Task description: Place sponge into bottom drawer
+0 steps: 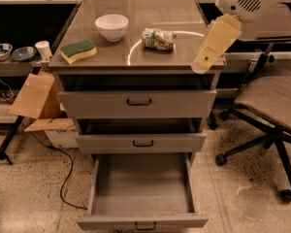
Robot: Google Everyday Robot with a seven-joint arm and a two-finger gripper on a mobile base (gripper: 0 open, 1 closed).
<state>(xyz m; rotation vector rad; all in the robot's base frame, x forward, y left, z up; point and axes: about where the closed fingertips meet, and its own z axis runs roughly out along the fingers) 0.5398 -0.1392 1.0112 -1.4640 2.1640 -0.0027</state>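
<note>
The sponge (pixel 78 50), dark green over pale yellow, lies at the front left corner of the cabinet top (pixel 184 18). The bottom drawer (pixel 141 186) is pulled wide open and holds nothing; its dark handle (pixel 145 225) shows at the lower edge. My gripper (pixel 204 62), a cream-coloured part under the white arm head (pixel 247 1), hangs over the front right corner of the cabinet top, far to the right of the sponge. It holds nothing that I can see.
A white bowl (pixel 111 26) and a green-and-white snack bag (pixel 158 39) sit on the top. The top drawer (pixel 138 103) and middle drawer (pixel 141 142) stand slightly out. An office chair (pixel 276 101) is at right; a cardboard box (pixel 36 96) and floor cable (pixel 63 178) at left.
</note>
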